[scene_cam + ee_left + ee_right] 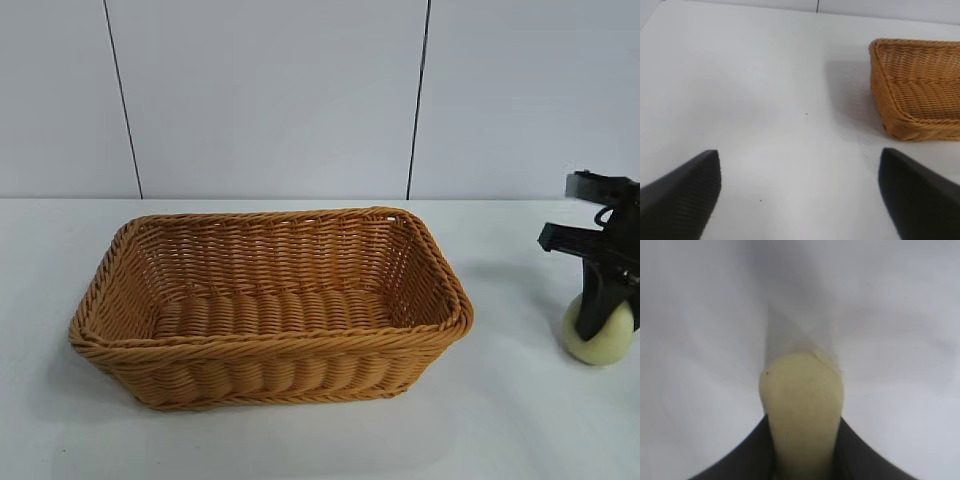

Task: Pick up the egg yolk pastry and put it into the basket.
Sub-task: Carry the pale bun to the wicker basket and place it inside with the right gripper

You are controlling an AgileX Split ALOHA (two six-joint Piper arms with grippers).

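Observation:
The egg yolk pastry (597, 338), a small pale yellow-cream puck, stands on edge at the table's right side, well right of the basket (270, 305). My right gripper (603, 320) is shut on it from above. In the right wrist view the pastry (802, 405) sits squeezed between the two dark fingers (747, 455), resting on or just above the white table. The orange-brown wicker basket is empty and also shows in the left wrist view (920, 95). My left gripper (800, 195) is open and empty over bare table, left of the basket and outside the exterior view.
A white table (520, 430) carries everything. A white panelled wall (270, 100) with two dark seams stands behind it. Bare table lies between the basket's right end and the pastry.

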